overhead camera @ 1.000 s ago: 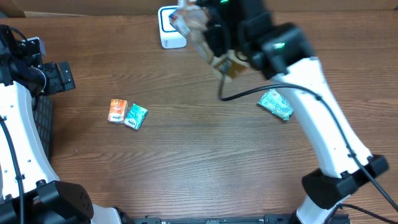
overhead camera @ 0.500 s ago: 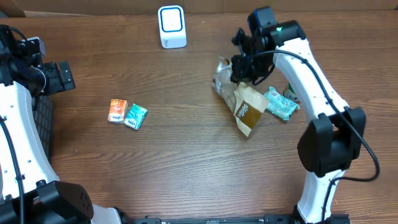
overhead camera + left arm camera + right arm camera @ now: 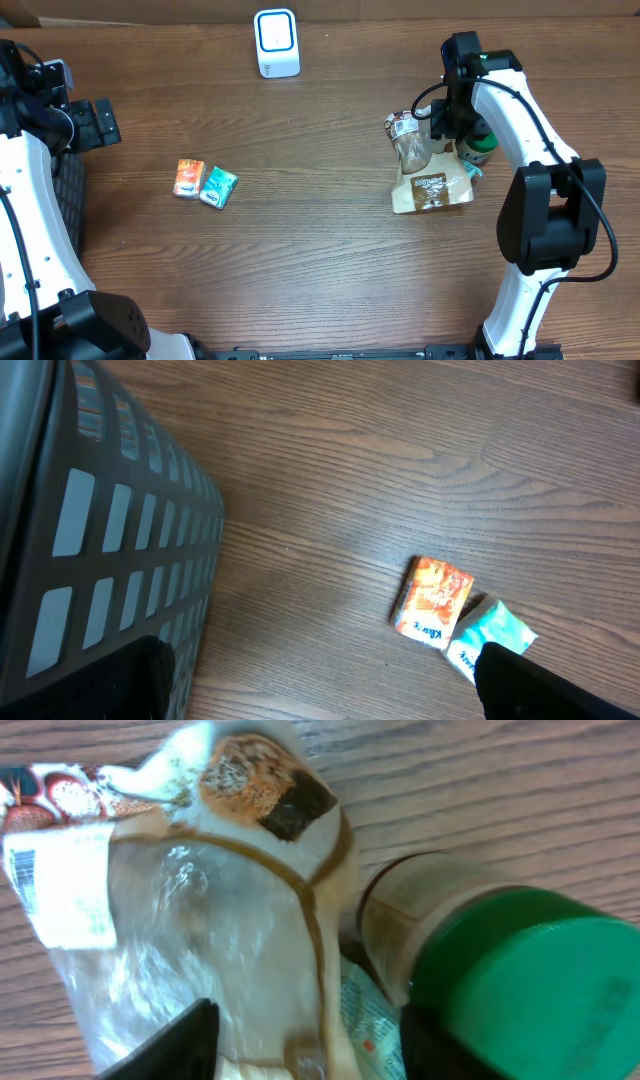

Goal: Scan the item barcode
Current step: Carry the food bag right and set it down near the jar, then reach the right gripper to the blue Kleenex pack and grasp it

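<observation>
Clear-and-brown plastic snack bag rests beside the green-capped bottle; your right tool stands apart over it, so rise straight up.

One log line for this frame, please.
right gripper: open over brown-and-clear plastic snack bag | bag: lying on table | left gripper: open, empty

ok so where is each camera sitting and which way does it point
Overhead: fixed above the table, looking straight down; shows the left arm, right arm and the scanner.
Left wrist: on the left arm, looking down at the basket, orange packet and teal packet; its own fingertips fill the bottom corners.
Right wrist: on the right arm, close above the snack bag and green-lidded jar; its fingertips at the bottom edge.
Shared: overhead and left wrist both show the two packets; overhead and right wrist the bag and jar.
</observation>
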### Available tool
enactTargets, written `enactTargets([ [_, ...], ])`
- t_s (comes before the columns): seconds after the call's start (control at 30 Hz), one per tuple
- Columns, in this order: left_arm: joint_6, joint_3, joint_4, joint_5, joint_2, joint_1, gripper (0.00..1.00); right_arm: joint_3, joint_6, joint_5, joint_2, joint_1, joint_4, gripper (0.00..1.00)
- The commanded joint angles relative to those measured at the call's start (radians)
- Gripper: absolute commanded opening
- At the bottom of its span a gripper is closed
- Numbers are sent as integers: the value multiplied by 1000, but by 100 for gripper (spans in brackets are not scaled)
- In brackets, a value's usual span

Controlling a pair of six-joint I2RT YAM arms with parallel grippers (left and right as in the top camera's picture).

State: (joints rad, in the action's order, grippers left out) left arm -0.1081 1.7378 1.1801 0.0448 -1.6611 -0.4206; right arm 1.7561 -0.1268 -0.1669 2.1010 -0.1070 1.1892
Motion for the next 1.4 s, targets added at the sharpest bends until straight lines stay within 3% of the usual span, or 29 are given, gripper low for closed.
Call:
enactTargets([
  [0.0, -12, -2, -3, -1, 0, 0, 99, 51, -2, -42, -14, -1, 18, 66],
  [0.1, -12, -2, -3, 0, 0, 0, 100, 170, -5, -24, -14, -23, 101, 71],
  [0.23, -12, -2, -3, 0, 0, 2, 100, 269, -4, 217, -14, -71, 152, 75],
  [0.3, -12, -2, -3, 0, 0, 2, 100, 251, -4, 369, -11, -96, 141, 66],
  [0.37, -12, -2, -3, 0, 0, 2, 100, 196, -5, 420, -11, -135, 102, 49],
  [0.47, -12, -2, -3, 0, 0, 2, 100, 94, -13, 418, -11, -193, 17, 43],
  [0.6, -12, -2, -3, 0, 0, 2, 100, -76, -149, 412, -11, -240, -142, 37],
  [0.73, -12, -2, -3, 0, 0, 2, 100, -212, -240, 318, -11, -243, -259, 43],
  [0.93, -12, -2, -3, 0, 0, 2, 100, -254, -248, 163, -11, -196, -257, 46],
  [1.13, -12, -2, -3, 0, 0, 2, 100, -238, -203, 277, -12, -156, -253, 47],
  [1.37, -12, -2, -3, 0, 0, 2, 100, -80, -153, 383, -64, -190, -150, 57],
])
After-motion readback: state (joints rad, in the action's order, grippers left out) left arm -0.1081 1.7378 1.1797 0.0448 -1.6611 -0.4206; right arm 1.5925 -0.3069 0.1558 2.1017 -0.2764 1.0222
